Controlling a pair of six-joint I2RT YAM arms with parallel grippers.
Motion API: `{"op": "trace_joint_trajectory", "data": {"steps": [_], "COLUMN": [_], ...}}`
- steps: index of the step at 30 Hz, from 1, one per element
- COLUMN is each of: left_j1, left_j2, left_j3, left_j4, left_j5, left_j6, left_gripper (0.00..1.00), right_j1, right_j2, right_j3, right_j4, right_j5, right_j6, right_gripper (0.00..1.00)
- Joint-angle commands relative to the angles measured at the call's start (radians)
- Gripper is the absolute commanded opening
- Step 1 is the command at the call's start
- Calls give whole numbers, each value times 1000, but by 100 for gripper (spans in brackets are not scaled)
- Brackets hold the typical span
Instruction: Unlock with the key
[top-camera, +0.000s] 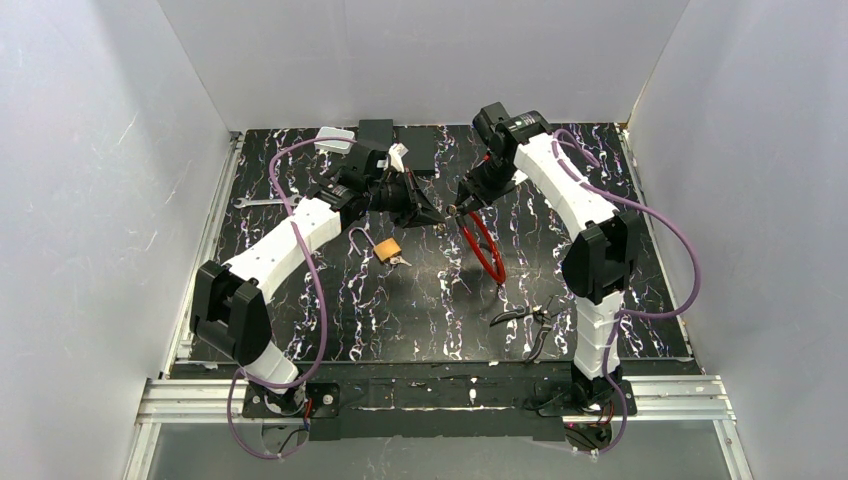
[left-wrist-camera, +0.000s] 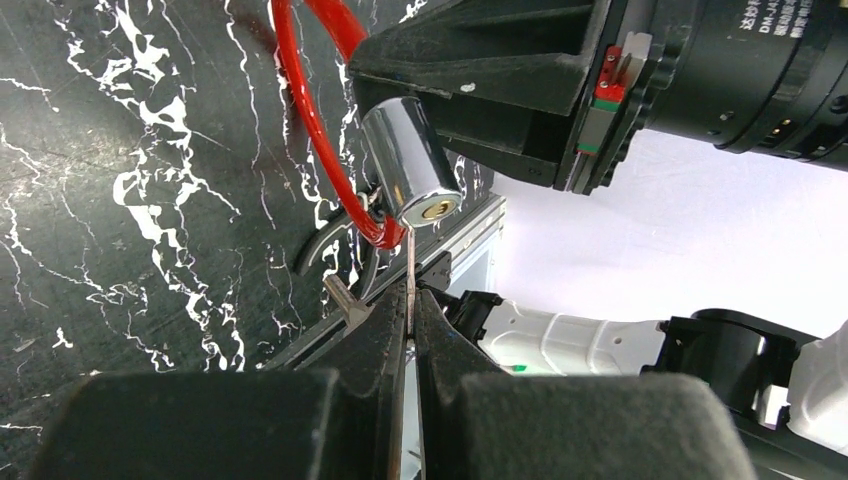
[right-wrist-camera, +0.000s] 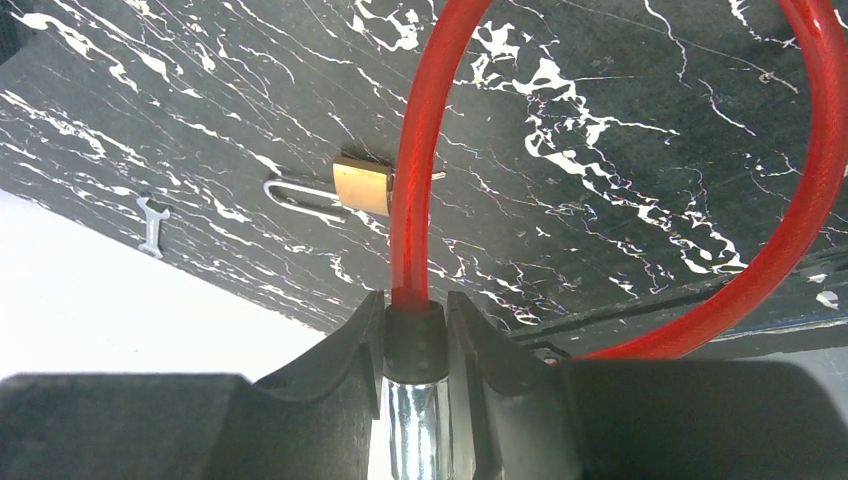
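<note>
The left gripper (left-wrist-camera: 410, 300) is closed on the key (left-wrist-camera: 410, 262), whose blade tip sits at the rim of the chrome lock cylinder (left-wrist-camera: 408, 160), just beside the keyhole. The right gripper (right-wrist-camera: 416, 320) clamps that cylinder above the far middle of the table (top-camera: 430, 300). The red cable (right-wrist-camera: 410, 200) loops nearward, and a brass padlock (top-camera: 387, 248) lies to the left.

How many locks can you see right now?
2. The red cable lock is gripped by its chrome cylinder in the right claw. The brass padlock lies on the table, left of centre. Others may be hidden behind the arms.
</note>
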Motion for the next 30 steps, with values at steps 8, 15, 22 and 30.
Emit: {"op": "trace_joint_trajectory", "data": {"steps": [8,15,22,30], "left_j1": [-5,-5,-5,-5], "left_j2": [-54,-72,-96,-94], "left_j3": [9,15,9,10], "left_j4": [-24,-12,-11,-24], "left_j5": [-39,-29,-32,-45], "left_j6": [32,31,24,16], "left_gripper": [0,0,0,0], "right_j1": [12,15,14,14], "right_j2": [9,11,12,9], "right_j3": [-19,-32,-32,-38], "right_j4": [-1,8,14,16], "right_j5": [-12,-17,-17,-22], "right_j6": [-11,-12,-12,-14], "right_gripper": [1,1,1,1]}}
